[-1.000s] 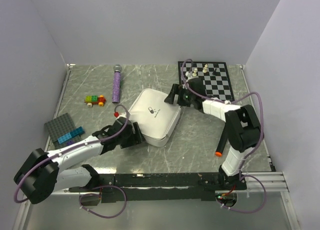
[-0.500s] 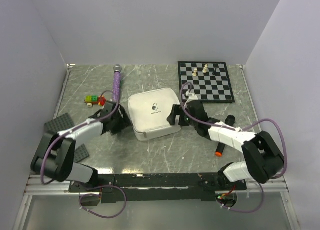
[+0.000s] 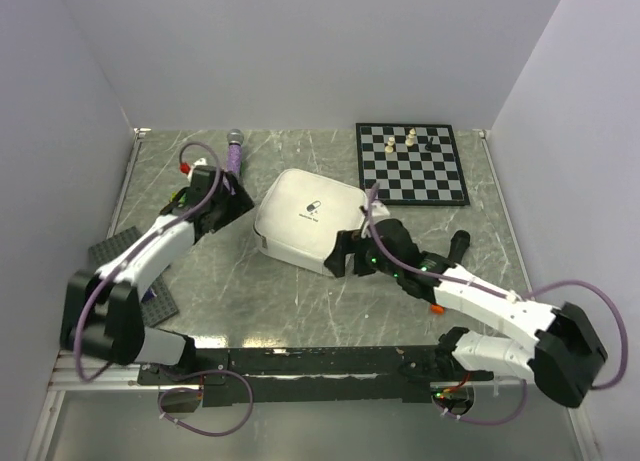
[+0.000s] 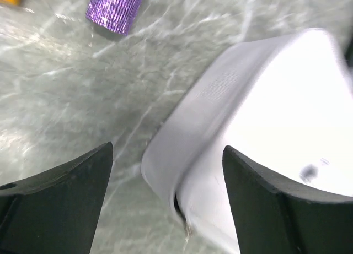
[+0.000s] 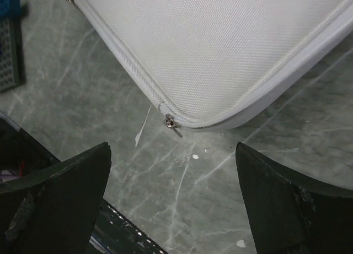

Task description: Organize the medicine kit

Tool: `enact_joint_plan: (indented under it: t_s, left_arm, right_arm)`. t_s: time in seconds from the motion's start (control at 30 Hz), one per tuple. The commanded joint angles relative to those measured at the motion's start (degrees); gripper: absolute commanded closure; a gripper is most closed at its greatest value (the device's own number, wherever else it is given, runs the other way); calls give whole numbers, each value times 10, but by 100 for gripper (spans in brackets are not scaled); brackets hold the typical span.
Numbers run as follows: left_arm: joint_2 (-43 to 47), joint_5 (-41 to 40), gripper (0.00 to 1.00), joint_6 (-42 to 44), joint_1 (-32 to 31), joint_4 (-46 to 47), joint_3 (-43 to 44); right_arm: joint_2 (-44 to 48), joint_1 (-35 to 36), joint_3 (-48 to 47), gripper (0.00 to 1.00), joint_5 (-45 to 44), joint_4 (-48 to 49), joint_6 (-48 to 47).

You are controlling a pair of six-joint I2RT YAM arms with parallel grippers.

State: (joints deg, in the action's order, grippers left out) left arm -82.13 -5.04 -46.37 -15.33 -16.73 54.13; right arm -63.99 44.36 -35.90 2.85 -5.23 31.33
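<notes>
- The kit (image 3: 305, 221) lies mid-surface and askew between both arms, just near the chessboard (image 3: 410, 163).
- We judge it light and soft-walled. It is white woven fabric with rounded corners, and likely to slide on the smooth marbled surface (image 3: 230, 291).
- The best hold, we think, is the small metal zip pull (image 5: 172, 124) at its near corner.
- Our right fingers (image 5: 55, 193) stand spread just short of that pull, holding nothing.
- Our left fingers (image 4: 60, 182) stand spread and empty, with a blurred kit corner between them.
- A glittery purple mic (image 3: 233, 161) lies beyond.

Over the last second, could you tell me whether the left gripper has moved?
Yes: the left gripper moved toward the far left, ending beside the purple microphone.
</notes>
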Motion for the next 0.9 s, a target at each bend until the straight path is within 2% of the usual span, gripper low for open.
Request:
enact_joint_plan:
  t_s: [0.0, 0.13, 0.23, 0.37, 0.47, 0.53, 0.73, 0.87]
  left_arm:
    - [121, -27, 14, 28, -2, -31, -27]
    - [181, -27, 9, 51, -2, 24, -58]
    - [172, 10, 2, 66, -1, 103, -70]
    - [82, 67, 1, 68, 1, 144, -42]
    - [-1, 92, 4, 62, 1, 129, -10]
    - [-21, 104, 7, 46, 2, 127, -13]
    - [28, 125, 10, 7, 2, 180, -100]
    - [81, 136, 11, -8, 2, 219, -164]
  right_arm:
    - [36, -47, -9, 0, -19, -41, -7]
    - [13, -125, -4, 0, 53, 0, 9]
    - [-15, -157, -9, 0, 98, 39, 21]
    - [-67, -172, -43, 0, 110, 69, 24]
    - [-125, -182, -75, 0, 122, 70, 19]
    - [-160, -185, -97, 0, 138, 68, 15]
    - [-201, -177, -96, 2, 231, 134, 9]
    - [-231, -148, -117, 3, 238, 126, -13]
